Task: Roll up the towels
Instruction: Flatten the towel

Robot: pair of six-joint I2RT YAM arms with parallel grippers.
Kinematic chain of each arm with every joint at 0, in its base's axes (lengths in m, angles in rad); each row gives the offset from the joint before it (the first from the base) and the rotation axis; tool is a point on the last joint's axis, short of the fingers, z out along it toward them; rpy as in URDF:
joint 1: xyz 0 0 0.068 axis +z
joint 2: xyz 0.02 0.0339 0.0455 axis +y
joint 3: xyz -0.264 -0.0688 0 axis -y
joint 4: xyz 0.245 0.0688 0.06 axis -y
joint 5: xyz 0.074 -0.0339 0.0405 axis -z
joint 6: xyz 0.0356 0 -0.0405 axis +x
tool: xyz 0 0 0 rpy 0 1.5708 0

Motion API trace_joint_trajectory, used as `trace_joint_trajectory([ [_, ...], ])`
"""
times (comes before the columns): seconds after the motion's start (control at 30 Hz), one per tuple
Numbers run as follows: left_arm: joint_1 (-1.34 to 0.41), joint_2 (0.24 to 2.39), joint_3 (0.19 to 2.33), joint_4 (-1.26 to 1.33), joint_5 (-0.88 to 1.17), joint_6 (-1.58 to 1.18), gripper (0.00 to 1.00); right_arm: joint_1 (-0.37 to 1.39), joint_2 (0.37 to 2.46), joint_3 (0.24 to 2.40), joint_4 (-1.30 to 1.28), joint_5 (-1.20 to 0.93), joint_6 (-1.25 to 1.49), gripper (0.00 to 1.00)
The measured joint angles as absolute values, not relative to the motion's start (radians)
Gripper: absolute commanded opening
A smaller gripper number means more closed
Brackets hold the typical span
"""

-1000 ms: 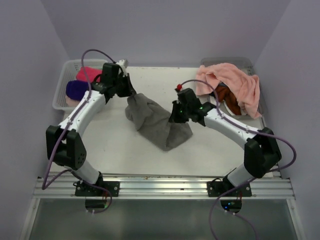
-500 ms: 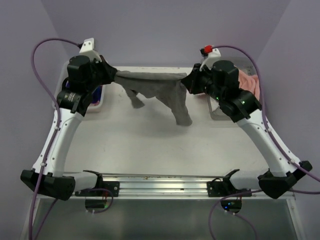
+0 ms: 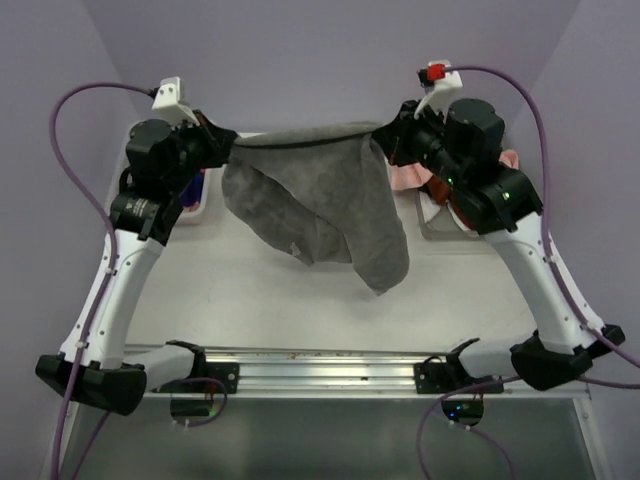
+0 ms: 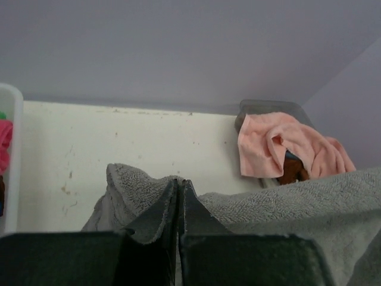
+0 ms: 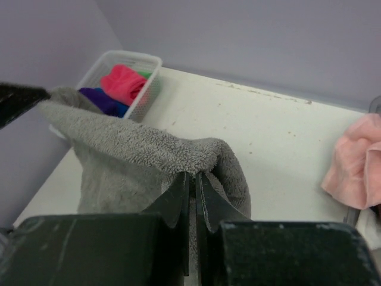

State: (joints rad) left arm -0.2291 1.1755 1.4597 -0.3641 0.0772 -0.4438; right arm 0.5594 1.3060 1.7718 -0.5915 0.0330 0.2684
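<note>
A grey towel (image 3: 330, 205) hangs in the air, stretched between my two grippers high over the back of the table. My left gripper (image 3: 228, 147) is shut on its left top corner; the left wrist view shows the cloth (image 4: 286, 208) pinched in the closed jaws (image 4: 179, 185). My right gripper (image 3: 385, 140) is shut on the right top corner; the right wrist view shows the cloth (image 5: 131, 149) bunched over the closed jaws (image 5: 191, 176). The towel's lower end droops to a point towards the front right.
A white basket (image 5: 128, 62) at the back left holds rolled hot pink (image 5: 122, 80) and purple (image 5: 101, 98) towels. A grey bin (image 4: 268, 107) at the back right holds a salmon pink towel (image 4: 280, 146) draped over a rust orange one (image 4: 293, 173).
Both arms lifted the grey towel off the table and drew apart. Over the last half second the towel has spread wider and hangs lower between the grippers.
</note>
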Motion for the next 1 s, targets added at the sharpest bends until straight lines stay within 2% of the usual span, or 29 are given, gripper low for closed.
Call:
trace_joint_trajectory([
  [0.1, -0.224, 1.223, 1.379, -0.342, 0.077, -0.462, 0.00, 0.488, 1.436, 1.824, -0.590, 0.007, 0.267, 0.00],
  [0.2, -0.224, 1.297, 1.306, -0.339, 0.079, -0.479, 0.00, 0.424, 1.637, 1.888, -0.609, -0.003, 0.269, 0.47],
  [0.23, -0.223, 1.320, 1.290, -0.344, 0.077, -0.480, 0.00, 0.410, 1.716, 1.926, -0.630, -0.002, 0.268, 0.70],
  [0.3, -0.218, 1.353, 1.271, -0.365, 0.075, -0.482, 0.00, 0.390, 1.855, 2.004, -0.673, -0.015, 0.263, 0.78],
  [0.4, -0.216, 1.365, 1.257, -0.375, 0.075, -0.488, 0.00, 0.381, 1.926, 1.983, -0.712, -0.026, 0.268, 0.78],
  [0.5, -0.216, 1.365, 1.256, -0.362, 0.074, -0.488, 0.00, 0.382, 1.868, 1.851, -0.704, -0.036, 0.280, 0.74],
  [0.63, -0.215, 1.365, 1.250, -0.356, 0.073, -0.488, 0.00, 0.390, 1.669, 1.562, -0.657, -0.043, 0.309, 0.72],
  [0.8, -0.215, 1.365, 1.245, -0.357, 0.060, -0.487, 0.00, 0.407, 1.425, 1.204, -0.598, -0.037, 0.404, 0.75],
  [0.9, -0.215, 1.365, 1.245, -0.358, 0.047, -0.487, 0.00, 0.423, 1.414, 1.084, -0.574, -0.022, 0.473, 0.75],
  [1.0, -0.215, 1.365, 1.245, -0.359, 0.041, -0.487, 0.00, 0.437, 1.484, 1.071, -0.544, 0.017, 0.525, 0.75],
])
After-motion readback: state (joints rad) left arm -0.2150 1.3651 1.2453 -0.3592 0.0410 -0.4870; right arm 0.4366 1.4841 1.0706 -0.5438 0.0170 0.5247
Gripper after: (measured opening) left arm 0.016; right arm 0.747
